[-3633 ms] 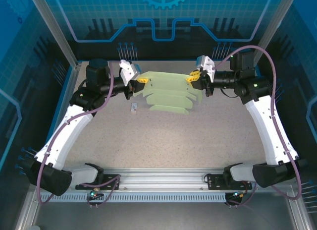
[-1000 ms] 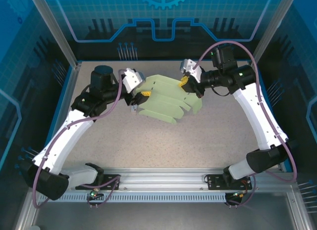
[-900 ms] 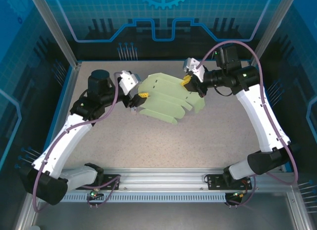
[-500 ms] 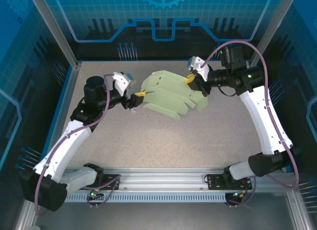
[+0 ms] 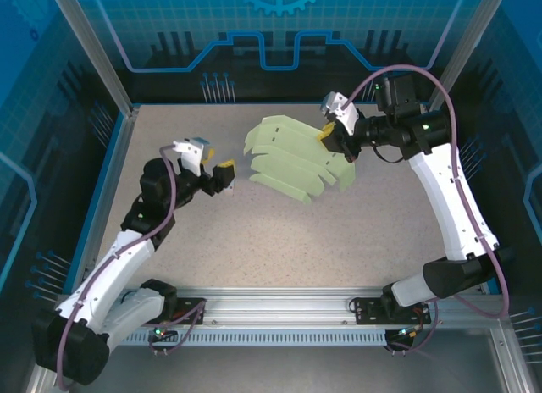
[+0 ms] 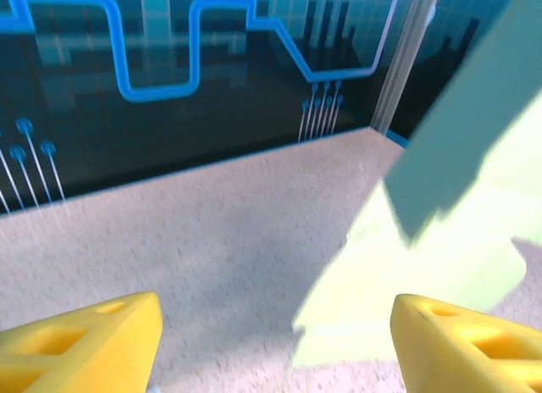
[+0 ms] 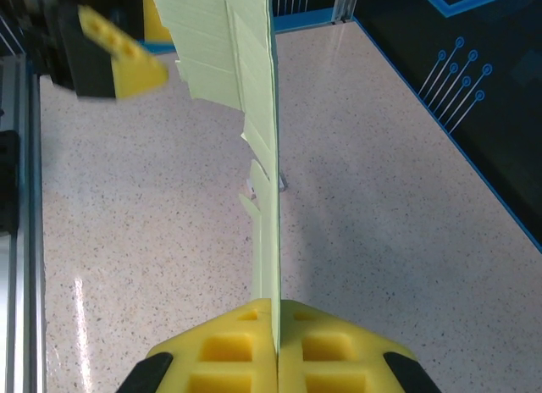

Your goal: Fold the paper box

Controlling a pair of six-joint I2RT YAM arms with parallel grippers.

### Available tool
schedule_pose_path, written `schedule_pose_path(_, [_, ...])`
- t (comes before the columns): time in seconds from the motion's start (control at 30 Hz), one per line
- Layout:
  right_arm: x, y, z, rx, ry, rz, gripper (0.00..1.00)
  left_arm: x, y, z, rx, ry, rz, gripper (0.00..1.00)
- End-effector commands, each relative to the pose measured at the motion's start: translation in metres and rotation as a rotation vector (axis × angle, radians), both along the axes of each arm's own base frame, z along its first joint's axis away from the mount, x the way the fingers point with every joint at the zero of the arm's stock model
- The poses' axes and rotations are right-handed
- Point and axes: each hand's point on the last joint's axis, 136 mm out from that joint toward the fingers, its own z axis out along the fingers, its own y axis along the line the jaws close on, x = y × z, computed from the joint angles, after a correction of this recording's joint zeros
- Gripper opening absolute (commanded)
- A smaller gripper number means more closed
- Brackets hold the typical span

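R gripper (image 5: 326, 133) clamps the top edge of the pale mint-green creased card sheet (image 5: 292, 160), held up over the speckled table (image 5: 279, 240) at far centre. L gripper (image 5: 214, 158) hangs just beside it, jaws apart, empty. Sheet looks unfolded; nearly all folding left.

Left arm (image 5: 110, 266) and right arm (image 5: 453, 207): white shells, black joints, a purple cable (image 5: 398, 69) looping along each. Left pincer (image 5: 216, 160) and right pincer (image 5: 324, 132) have yellow block fingers (image 7: 229, 342) with square recesses. Perhaps a green light (image 5: 436, 141) on the right.
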Motion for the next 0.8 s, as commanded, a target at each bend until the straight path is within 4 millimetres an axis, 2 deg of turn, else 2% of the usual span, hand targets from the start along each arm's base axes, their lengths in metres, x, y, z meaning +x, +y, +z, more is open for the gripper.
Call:
schedule_pose_path(0.0, [-0.005, 0.003, 0.014, 0.059, 0.069, -0.018, 0.0, -0.006, -0.016, 0.0, -0.052, -0.094, -0.111, 0.73])
schedule_pose_path(0.2, [-0.005, 0.007, 0.019, 0.11, 0.135, -0.04, 0.0, 0.013, -0.03, 0.002, -0.041, -0.216, -0.17, 0.73])
schedule_pose_path(0.33, [-0.005, 0.009, 0.008, 0.099, 0.164, -0.042, 0.0, 0.026, -0.036, 0.007, -0.03, -0.22, -0.181, 0.73])
schedule_pose_path(0.5, [-0.009, 0.012, -0.002, 0.11, 0.183, -0.015, 0.0, 0.027, -0.046, 0.007, 0.039, -0.23, -0.256, 0.75])
schedule_pose_path(0.7, [-0.009, 0.016, -0.018, 0.099, 0.24, 0.009, 0.0, 0.02, -0.062, 0.012, 0.026, -0.24, -0.38, 0.75])
schedule_pose_path(0.77, [-0.011, 0.018, -0.022, 0.095, 0.246, 0.021, 0.0, 0.023, -0.064, 0.015, 0.019, -0.238, -0.39, 0.75])
